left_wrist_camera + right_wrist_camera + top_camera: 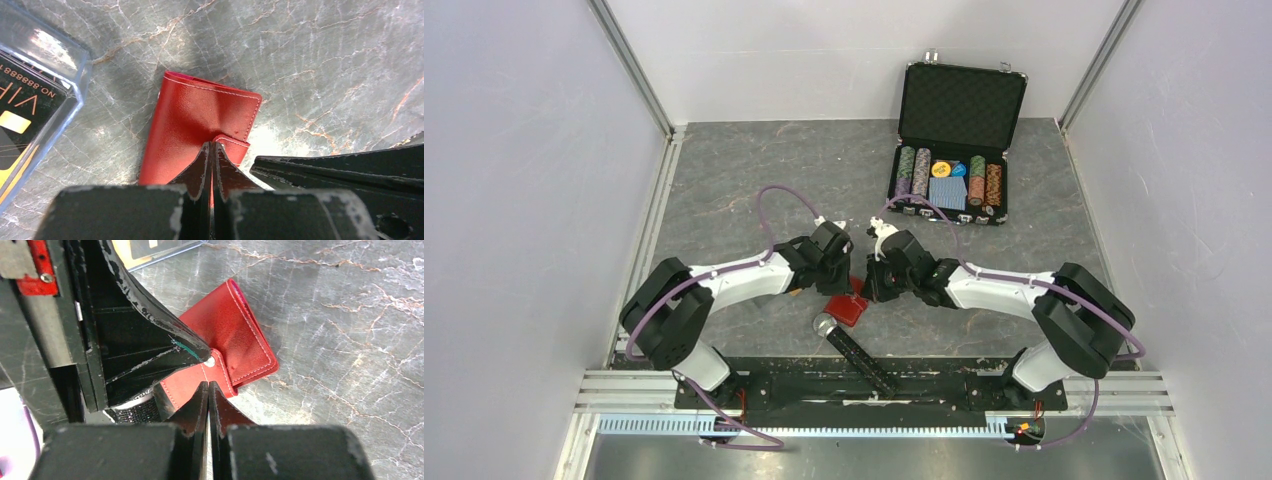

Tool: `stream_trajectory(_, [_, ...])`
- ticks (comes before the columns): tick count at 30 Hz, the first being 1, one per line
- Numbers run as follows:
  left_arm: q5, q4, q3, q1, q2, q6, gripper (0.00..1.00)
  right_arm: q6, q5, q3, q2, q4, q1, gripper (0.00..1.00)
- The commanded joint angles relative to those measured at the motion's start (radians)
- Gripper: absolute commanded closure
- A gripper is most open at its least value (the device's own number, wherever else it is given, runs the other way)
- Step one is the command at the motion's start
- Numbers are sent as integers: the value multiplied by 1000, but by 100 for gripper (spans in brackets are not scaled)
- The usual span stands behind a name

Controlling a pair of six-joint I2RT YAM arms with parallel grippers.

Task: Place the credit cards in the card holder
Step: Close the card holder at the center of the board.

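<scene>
The red card holder [848, 307] lies folded on the grey table between the two arms. In the left wrist view the card holder [200, 120] lies just ahead of my left gripper [213, 145], which is shut with a thin red strip of the closing tab between its jaws. My right gripper [207, 385] is shut, its tips at the opened tab [187, 382] near the snap; nothing shows between its jaws. The credit cards [22, 107], black and orange-gold, sit inside a clear plastic case [75, 60] left of the holder, also at the top of the right wrist view [150, 250].
A black microphone with a silver mesh head [856, 350] lies close in front of the holder. An open black poker-chip case [954, 140] with chips and a blue deck stands at the back right. White walls enclose the table.
</scene>
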Motion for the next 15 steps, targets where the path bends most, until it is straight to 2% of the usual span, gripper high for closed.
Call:
stream_trajectory(1, [-1, 16, -2, 4, -63, 20, 98, 0, -16, -6, -27, 33, 10, 100])
stream_trajectory(15, [-20, 31, -51, 2, -34, 2, 98, 20, -11, 13, 71, 81, 31, 100])
